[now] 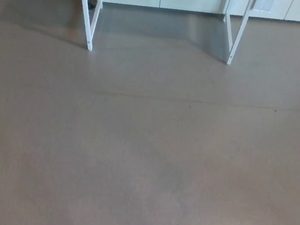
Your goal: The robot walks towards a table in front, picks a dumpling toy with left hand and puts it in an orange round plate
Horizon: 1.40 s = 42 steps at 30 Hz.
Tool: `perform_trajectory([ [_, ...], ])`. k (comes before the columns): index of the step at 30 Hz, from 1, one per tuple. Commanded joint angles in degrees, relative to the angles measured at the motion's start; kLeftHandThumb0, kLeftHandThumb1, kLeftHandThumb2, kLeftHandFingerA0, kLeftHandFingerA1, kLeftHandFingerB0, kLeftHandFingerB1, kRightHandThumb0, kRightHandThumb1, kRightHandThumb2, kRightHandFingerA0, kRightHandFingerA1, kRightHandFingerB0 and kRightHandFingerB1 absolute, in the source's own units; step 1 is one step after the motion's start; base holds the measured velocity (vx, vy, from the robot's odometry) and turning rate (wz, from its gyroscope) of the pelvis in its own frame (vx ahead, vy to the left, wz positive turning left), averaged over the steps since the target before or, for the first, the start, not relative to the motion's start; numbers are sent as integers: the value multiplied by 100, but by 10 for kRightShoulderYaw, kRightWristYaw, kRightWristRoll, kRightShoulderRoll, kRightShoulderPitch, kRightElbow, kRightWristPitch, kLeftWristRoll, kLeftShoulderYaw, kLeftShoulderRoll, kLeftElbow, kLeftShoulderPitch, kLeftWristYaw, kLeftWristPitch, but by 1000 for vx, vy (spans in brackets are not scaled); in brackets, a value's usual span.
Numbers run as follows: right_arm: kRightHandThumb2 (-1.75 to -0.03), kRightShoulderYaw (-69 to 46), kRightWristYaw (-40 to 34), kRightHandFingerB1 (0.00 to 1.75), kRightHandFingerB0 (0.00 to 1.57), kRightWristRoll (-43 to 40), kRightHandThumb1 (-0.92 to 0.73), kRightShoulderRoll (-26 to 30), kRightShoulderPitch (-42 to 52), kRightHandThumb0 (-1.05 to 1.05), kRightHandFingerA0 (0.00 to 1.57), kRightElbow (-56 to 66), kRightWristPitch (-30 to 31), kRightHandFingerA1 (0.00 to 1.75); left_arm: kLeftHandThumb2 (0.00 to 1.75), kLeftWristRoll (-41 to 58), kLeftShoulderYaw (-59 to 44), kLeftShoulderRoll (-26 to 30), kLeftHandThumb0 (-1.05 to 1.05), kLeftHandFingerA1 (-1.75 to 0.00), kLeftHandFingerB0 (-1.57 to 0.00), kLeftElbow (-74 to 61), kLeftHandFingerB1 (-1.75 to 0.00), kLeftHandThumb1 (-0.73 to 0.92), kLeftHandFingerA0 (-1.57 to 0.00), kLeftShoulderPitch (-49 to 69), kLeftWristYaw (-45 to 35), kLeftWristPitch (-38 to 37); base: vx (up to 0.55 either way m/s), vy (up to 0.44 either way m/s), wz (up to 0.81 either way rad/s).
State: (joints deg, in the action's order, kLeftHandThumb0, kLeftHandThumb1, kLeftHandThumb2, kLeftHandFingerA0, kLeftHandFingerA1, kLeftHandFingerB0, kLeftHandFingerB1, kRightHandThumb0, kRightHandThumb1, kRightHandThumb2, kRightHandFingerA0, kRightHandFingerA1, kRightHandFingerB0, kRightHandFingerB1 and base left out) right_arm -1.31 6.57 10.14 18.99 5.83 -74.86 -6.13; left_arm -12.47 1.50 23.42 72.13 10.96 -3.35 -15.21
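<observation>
White table legs [90, 15] on grey floor [146, 144]

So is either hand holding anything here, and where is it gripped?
It cannot be told: neither hand is in view. Only bare floor and white table legs show.

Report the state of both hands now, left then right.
Left hand: not in view, so its state cannot be told.
Right hand: not in view either.
Only grey floor and white table legs show.
</observation>
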Motion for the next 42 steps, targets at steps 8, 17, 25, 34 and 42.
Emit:
perform_trajectory([
  [8,-86,2,7,46,30,0,-56,14,-17,-51,59,-7,-25,61,59,-2,3,14,-34,-76,-31,12,-31,62,-76,-17,5,-41,5,53,2],
  [17,-86,-6,14,47,32,-7,-56,15,-26,-51,55,-9,-25,59,59,-4,6,14,-36,-67,-30,17,-31,62,-75,-28,5,-42,212,291,-13],
  [25,-61,-3,10,34,40,-3,-68,13,-33,-44,63,-12,-22,47,58,-3,12,16,-36,-68,-30,15,-30,64,-73,-30,6,-42,210,-16,9],
  [34,-86,0,9,48,34,-2,-56,12,-36,-50,59,-14,-20,61,58,-6,14,15,-36,-62,-29,18,-31,62,-69,-34,1,-41,331,-178,26],
  [42,-61,6,11,34,40,3,-68,13,-37,-45,62,-16,-20,47,60,-3,14,13,-35,-62,-30,19,-31,63,-70,-36,-4,-43,356,36,-12],
])
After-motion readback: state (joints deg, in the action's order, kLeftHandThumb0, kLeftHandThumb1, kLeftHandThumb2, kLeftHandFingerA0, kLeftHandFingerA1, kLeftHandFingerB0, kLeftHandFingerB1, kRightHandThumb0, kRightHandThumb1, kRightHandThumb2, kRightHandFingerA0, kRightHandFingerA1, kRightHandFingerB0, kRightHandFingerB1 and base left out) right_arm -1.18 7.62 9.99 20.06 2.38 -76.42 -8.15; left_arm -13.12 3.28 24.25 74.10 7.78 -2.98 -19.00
